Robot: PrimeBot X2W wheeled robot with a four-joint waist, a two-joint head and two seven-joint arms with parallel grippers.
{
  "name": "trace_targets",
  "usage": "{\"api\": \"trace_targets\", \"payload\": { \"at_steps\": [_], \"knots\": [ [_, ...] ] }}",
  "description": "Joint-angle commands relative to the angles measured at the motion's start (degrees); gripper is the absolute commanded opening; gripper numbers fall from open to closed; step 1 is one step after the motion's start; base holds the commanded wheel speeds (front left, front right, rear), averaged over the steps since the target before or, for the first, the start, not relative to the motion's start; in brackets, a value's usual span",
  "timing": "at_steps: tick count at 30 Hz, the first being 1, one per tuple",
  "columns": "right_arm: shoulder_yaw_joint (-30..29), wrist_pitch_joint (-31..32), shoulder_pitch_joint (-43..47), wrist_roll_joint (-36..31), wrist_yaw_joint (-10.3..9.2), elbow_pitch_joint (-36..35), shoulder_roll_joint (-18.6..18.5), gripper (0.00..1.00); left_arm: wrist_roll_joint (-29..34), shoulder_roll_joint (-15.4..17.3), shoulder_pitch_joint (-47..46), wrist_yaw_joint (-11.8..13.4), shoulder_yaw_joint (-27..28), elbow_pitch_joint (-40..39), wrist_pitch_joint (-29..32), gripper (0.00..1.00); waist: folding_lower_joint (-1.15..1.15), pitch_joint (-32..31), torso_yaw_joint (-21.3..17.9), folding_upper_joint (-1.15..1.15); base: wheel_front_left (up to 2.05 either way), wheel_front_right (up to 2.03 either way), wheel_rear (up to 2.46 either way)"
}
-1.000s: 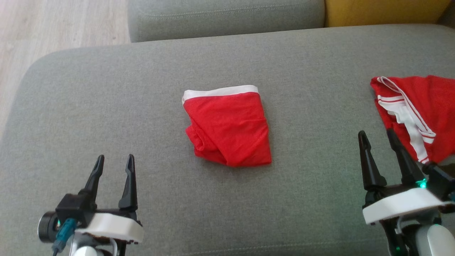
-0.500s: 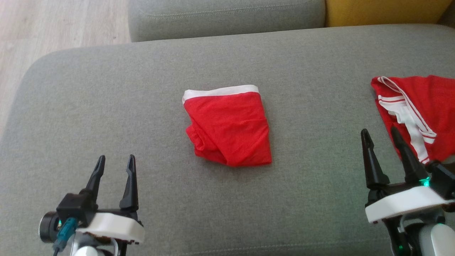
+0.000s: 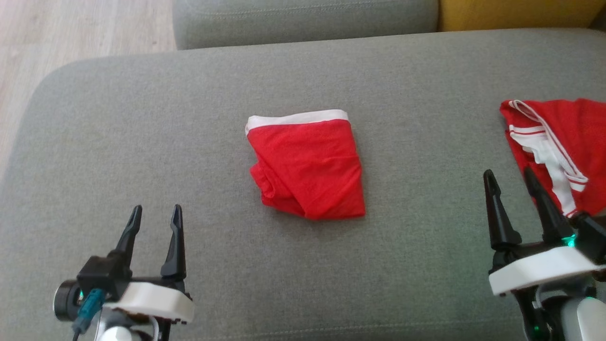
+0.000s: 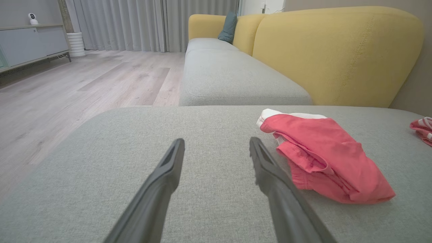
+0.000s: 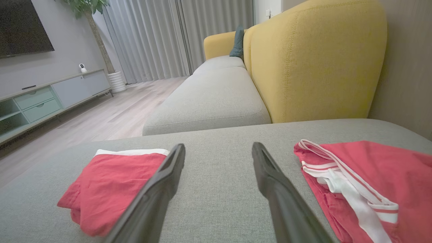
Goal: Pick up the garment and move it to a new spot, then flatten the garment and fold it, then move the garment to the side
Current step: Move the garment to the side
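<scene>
The left end effector [image 3: 157,208] is holding its two long, dark, tapering fingers [image 3: 174,246] apart with nothing between them, the matte tips pointing up the head view over bare cushion. The right end effector [image 3: 507,172] is likewise standing open and empty, its slim fingers spreading in a narrow V from a white, rounded wrist housing with a small green light glowing on it.

Between the two, well apart from both, the folded garment [image 3: 307,168] is lying near the middle of the sofa seat [image 3: 142,142]. It is making a roughly square packet of thin red knit fabric, with a smooth white waistband [image 3: 296,117] running along its far edge and soft, rumpled layers bunching at its near left corner. Just beyond the right end effector's fingertips, a second red garment [image 3: 573,137] is spreading loosely at the seat's right edge, with white bands and thin red-and-white stripes curving across it.

The seat is showing a coarse grey woven cloth and a rounded corner. Behind it, another grey cushion [image 3: 303,19] is adjoining a mustard-yellow upholstered backrest [image 3: 516,14]. Pale wood-grain floor [image 3: 71,33] is stretching away to the left, and pleated grey curtains [image 4: 141,23] are hanging at the far end of the room.
</scene>
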Motion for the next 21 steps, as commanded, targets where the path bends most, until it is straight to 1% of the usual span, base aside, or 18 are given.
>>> {"api": "trace_targets", "payload": {
  "at_steps": [1, 7, 13, 14, 21],
  "knots": [
    [0.82, 0.06, -1.12, -0.33, -0.05, -2.33, -0.36, 1.0, -0.43, 1.03, -2.94, 0.46, 1.47, -2.2, -0.66, 1.0, 0.0, 0.6, 0.46, 0.0, 0.0, 0.0, 0.0],
    [1.05, 1.29, -3.24, -1.38, -0.05, -1.1, -1.83, 1.0, -0.39, 0.7, -6.38, 0.17, 0.51, -2.94, -0.98, 1.0, 0.0, 4.4, 2.94, 0.0, 0.0, 0.0, 0.0],
    [4.07, 1.94, -8.46, -2.16, -0.05, 3.34, -3.14, 1.0, -0.58, 0.13, -11.14, -0.65, -0.29, -2.46, -1.52, 1.0, 0.0, 9.22, 6.43, 0.0, 0.0, 0.0, 0.0],
    [4.07, 1.94, -8.46, -2.16, -0.05, 3.34, -3.14, 1.0, -0.58, 0.13, -11.14, -0.65, -0.29, -2.46, -1.52, 1.0, 0.0, 9.22, 6.43, 0.0, 0.0, 0.0, 0.0],
    [10.17, 2.24, -16.31, -1.29, -0.05, 13.2, -2.65, 1.0, -0.63, -0.86, -15.29, -1.21, -0.85, -2.66, -1.74, 1.0, 0.0, 13.13, 9.92, 0.0, 0.0, 0.0, 0.0]
  ]
}}
